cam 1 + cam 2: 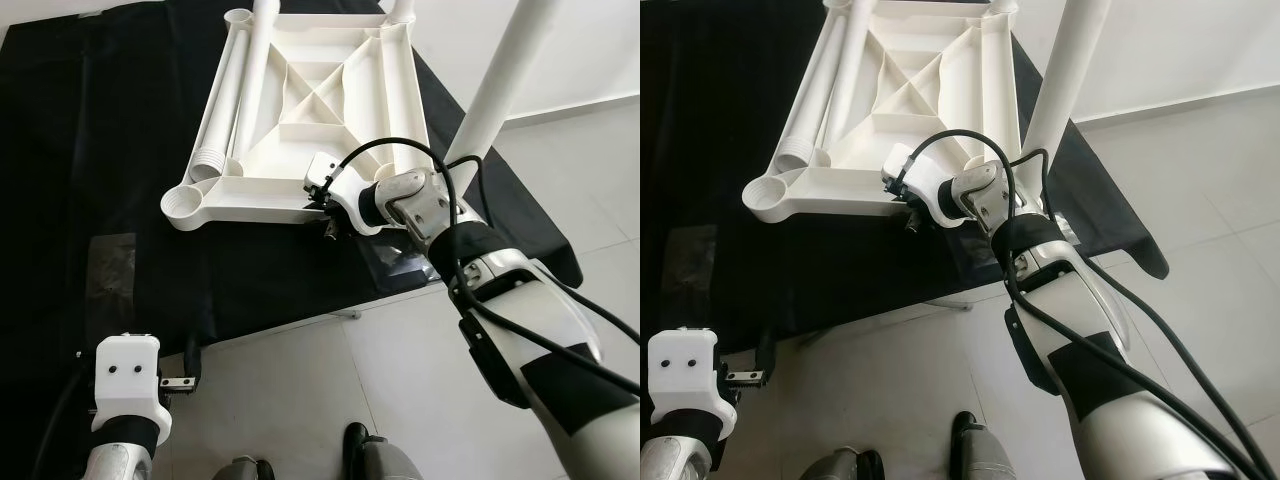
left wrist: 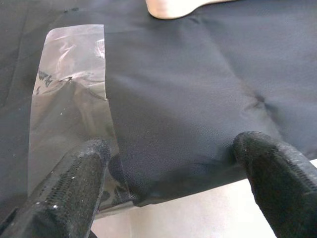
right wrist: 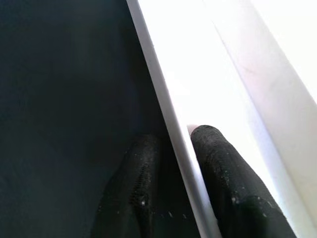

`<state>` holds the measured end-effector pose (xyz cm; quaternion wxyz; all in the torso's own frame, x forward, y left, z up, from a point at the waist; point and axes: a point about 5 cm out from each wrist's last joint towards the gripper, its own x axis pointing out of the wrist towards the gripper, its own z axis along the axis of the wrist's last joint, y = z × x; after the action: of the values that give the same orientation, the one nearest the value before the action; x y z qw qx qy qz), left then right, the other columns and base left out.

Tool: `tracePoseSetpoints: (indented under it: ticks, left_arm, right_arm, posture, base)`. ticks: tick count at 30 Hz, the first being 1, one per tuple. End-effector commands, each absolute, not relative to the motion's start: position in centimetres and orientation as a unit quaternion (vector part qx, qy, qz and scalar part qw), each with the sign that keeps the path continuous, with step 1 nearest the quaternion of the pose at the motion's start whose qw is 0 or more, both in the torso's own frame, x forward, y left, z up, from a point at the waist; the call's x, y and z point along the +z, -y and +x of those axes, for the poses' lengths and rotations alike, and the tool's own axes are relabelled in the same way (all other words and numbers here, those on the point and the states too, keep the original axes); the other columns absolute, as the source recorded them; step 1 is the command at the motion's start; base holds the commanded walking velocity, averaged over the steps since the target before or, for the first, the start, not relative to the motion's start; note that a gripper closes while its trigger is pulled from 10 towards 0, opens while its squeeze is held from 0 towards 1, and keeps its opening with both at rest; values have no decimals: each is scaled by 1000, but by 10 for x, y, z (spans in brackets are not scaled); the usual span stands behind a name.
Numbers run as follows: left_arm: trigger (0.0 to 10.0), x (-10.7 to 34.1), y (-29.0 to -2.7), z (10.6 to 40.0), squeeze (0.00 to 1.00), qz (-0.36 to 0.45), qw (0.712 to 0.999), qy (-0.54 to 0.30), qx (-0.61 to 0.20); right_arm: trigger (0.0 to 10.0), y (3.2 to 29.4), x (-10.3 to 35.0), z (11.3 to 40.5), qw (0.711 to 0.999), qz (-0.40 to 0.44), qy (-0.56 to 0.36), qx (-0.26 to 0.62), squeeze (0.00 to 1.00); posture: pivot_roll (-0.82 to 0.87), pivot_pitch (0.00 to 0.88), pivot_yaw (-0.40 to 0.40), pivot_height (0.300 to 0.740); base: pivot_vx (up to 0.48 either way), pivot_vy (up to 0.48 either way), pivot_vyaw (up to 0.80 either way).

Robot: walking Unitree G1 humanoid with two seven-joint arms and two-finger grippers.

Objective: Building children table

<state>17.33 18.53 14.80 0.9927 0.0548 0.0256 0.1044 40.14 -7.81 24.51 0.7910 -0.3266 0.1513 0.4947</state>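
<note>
Nearest the camera, the left gripper [image 1: 183, 381] hovers low at the near left, its two black fingers [image 2: 74, 183] spread wide over the near hem of the black cloth [image 1: 100, 150], beside a strip of clear plastic film [image 2: 69, 114] lying on it; it holds nothing. Farther out, the white table top [image 1: 300, 120] lies upside down on the cloth, ribbed underside up, with an empty round socket [image 1: 185, 207] at its near left corner. One white leg [image 1: 500, 85] already stands up from the near right corner, and a loose leg [image 1: 240, 100] lies along the left inside edge, its threaded end pointing near. The right gripper [image 1: 325, 210] reaches in from the right and pinches the thin near rim [image 3: 173, 129] of the table top, one finger [image 3: 218, 168] on the inner side and the other outside against the cloth. From here, I judge the main risk to be that narrow grip: the rim is smooth and thin, so a pull or lift could let it slip free. Tilting the top could also send the loose leg rolling off, and the standing leg could swing toward the right arm [image 1: 520, 330].
</note>
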Motion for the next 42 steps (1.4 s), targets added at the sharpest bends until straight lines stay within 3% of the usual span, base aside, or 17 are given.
tracePoseSetpoints:
  ticks: [1, 4, 7, 15, 16, 19, 20, 21, 22, 25, 30, 37, 41, 42]
  left_arm:
    - [10000, 141, -186, 172, 0, 54, 991, -47, 112]
    - [10000, 141, -186, 173, 0, 54, 991, -47, 112]
    - [10000, 141, -186, 175, 0, 57, 991, -47, 109]
    - [10000, 141, -187, 176, 0, 60, 991, -48, 109]
    - [10000, 140, -188, 177, 0, 61, 991, -48, 108]
    - [10000, 140, -188, 177, 0, 62, 991, -49, 107]
    - [10000, 140, -189, 178, 0, 63, 991, -49, 107]
    - [10000, 140, -189, 178, 0, 63, 991, -49, 107]
    - [10000, 140, -189, 178, 0, 64, 991, -49, 107]
    - [10000, 140, -189, 178, 0, 64, 991, -49, 107]
    - [10000, 141, -191, 178, 0, 69, 991, -50, 105]
    - [10000, 140, -191, 179, 0, 71, 991, -50, 106]
    - [10000, 140, -191, 179, 0, 71, 991, -50, 106]
    - [10000, 140, -191, 179, 0, 71, 991, -50, 105]
  right_arm:
    - [0, 84, 233, 396, 751, -345, -183, 533, 0]
    - [0, 84, 236, 394, 734, -351, -174, 555, 0]
    - [0, 88, 240, 388, 687, -379, -150, 602, 0]
    - [0, 100, 243, 383, 641, -423, -134, 627, 0]
    - [0, 106, 245, 380, 619, -439, -130, 638, 0]
    - [0, 111, 246, 377, 600, -452, -128, 647, 0]
    - [0, 118, 246, 373, 574, -467, -125, 660, 0]
    - [0, 118, 246, 373, 574, -467, -125, 660, 0]
    - [0, 122, 245, 371, 556, -481, -125, 666, 0]
    - [0, 122, 245, 371, 556, -481, -125, 666, 0]
    - [0, 140, 243, 360, 493, -516, -134, 687, 0]
    - [0, 153, 241, 355, 469, -536, -140, 688, 0]
    - [0, 155, 243, 358, 476, -551, -139, 672, 0]
    - [0, 157, 245, 365, 493, -581, -138, 633, 0]
  posture:
    - [-16, 301, -32, 740]
    - [-16, 296, -28, 740]
    - [-14, 294, -22, 740]
    - [-19, 290, -14, 740]
    - [-19, 288, -9, 740]
    - [-19, 288, -9, 740]
    - [-15, 287, -8, 740]
    - [-15, 287, -8, 740]
    - [-8, 287, -3, 740]
    - [-8, 287, -3, 740]
    - [6, 281, 8, 740]
    - [6, 281, 9, 740]
    - [5, 281, 8, 740]
    - [6, 280, 7, 740]
  base:
    - [0, 0, 0]
    - [0, 0, 0]
    - [0, 0, 0]
    - [0, 0, 0]
    - [0, 0, 0]
    - [0, 0, 0]
    - [0, 0, 0]
    - [0, 0, 0]
    - [0, 0, 0]
    - [0, 0, 0]
    - [0, 0, 0]
    - [0, 0, 0]
    - [0, 0, 0]
    - [0, 0, 0]
